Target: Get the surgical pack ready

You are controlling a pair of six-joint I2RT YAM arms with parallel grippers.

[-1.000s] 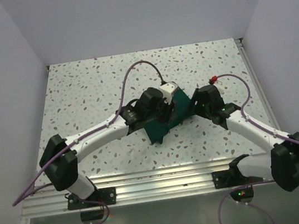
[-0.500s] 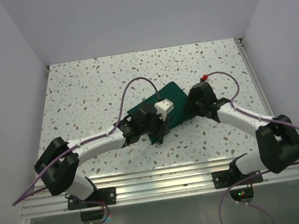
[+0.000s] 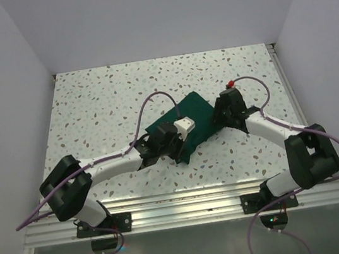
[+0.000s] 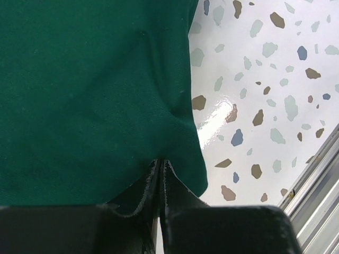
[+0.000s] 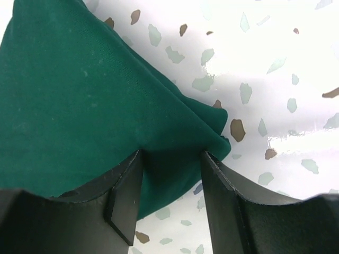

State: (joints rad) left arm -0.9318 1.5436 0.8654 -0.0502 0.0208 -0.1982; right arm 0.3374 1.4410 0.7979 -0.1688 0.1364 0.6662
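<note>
The surgical pack shows only as a dark green cloth lying on the speckled table; whatever it covers is hidden. My left gripper is at the cloth's near edge. In the left wrist view the cloth fills the left side, and my left gripper is shut on its hem. My right gripper is at the cloth's right corner. In the right wrist view that gripper stands open, its fingers apart on either side of the folded cloth corner.
An aluminium rail runs along the table's near edge and shows in the left wrist view as a rail at the lower right. White walls close in the left, back and right. Purple cables loop above both arms.
Both arms have come down and the cloth has gone from bunched up to lying flatter. My left gripper has shut on the cloth's edge. The right gripper's jaws have narrowed.
</note>
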